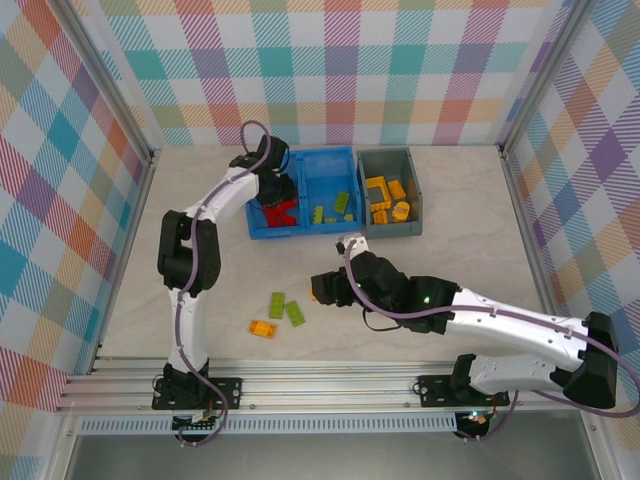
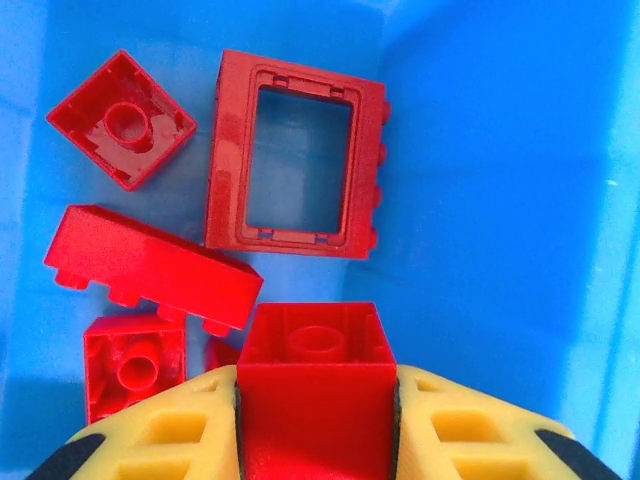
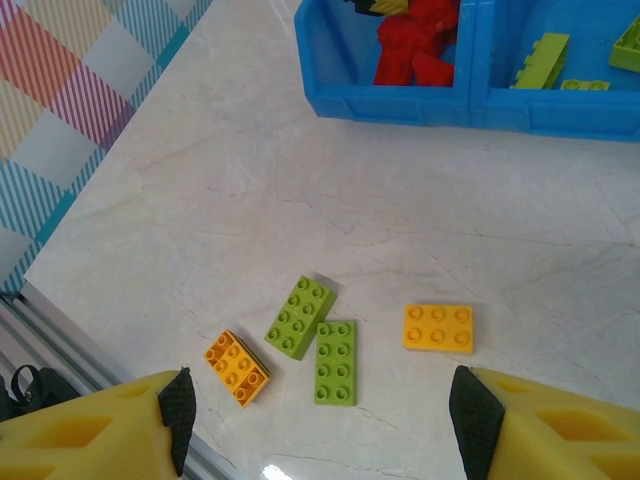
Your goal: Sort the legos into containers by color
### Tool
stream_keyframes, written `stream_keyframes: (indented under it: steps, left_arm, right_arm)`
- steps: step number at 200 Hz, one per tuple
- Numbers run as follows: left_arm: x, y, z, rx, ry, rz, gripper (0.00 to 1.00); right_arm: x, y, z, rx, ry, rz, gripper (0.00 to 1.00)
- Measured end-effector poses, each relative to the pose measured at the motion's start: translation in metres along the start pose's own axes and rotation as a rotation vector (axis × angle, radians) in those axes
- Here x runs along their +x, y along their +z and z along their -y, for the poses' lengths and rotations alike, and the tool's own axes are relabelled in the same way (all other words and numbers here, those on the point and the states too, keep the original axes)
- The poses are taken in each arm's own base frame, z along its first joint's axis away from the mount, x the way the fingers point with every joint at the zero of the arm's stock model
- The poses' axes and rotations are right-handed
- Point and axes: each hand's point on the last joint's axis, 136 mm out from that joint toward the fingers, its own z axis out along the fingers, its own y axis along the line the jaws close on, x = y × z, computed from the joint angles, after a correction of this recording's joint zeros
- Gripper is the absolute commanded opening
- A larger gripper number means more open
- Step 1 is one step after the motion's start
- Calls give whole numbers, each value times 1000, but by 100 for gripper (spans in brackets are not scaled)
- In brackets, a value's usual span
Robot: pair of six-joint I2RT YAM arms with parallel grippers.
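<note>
Nearest us, close to the near edge of the table [image 1: 480,200] and left of its middle, four loose legos lie flat with their studs up. An orange brick [image 3: 237,368] sits closest to that edge. Two lime green bricks [image 3: 300,317] lie just beside each other a little farther in, and an orange-yellow brick [image 3: 438,327] lies apart on their right.

The right gripper [image 3: 320,425] hovers over this group with its jaws spread wide and nothing between them.

Farther back, toward the far edge and slightly left of centre, stands the blue bin [image 1: 300,233]. Its right compartment holds a few green pieces [image 1: 342,203] and its left compartment holds the red ones.

The left gripper [image 2: 315,425] reaches down into that left compartment, clenched on a small red brick [image 2: 315,385] held between its two yellow fingers [image 2: 470,430]. Beyond the held brick, on the bin floor, we see a hollow red frame [image 2: 372,170] lying flat. A long red brick [image 2: 150,262] rests tilted beside it, and a small red square brick [image 2: 120,120] lies with its open underside up.

Just to the right of the blue bin, equally close to the far edge, stands the grey bin [image 1: 392,231]. It holds a heap of orange-yellow pieces [image 1: 385,195].
</note>
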Motion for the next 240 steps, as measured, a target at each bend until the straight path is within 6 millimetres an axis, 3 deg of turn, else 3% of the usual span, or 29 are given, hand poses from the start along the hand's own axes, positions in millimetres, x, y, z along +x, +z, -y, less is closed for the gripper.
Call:
stream_keyframes:
  steps: [76,120,174,207,240]
  left_arm:
    - [5,15,-3,10,-36,-34,35]
    - [-1,14,-5,16,-71,-20,51]
    - [5,10,-6,29,-71,-33,47]
    - [10,-31,-8,63,-90,10,48]
    - [32,-122,-7,151,-65,124,50]
  right_arm:
    - [-1,0,1,-22,21,-7,70]
    - [3,1,2,-26,33,-19,70]
    - [8,5,5,-15,39,-33,70]
    - [20,30,19,71,45,-120,72]
    - [45,67,39,191,43,-275,79]
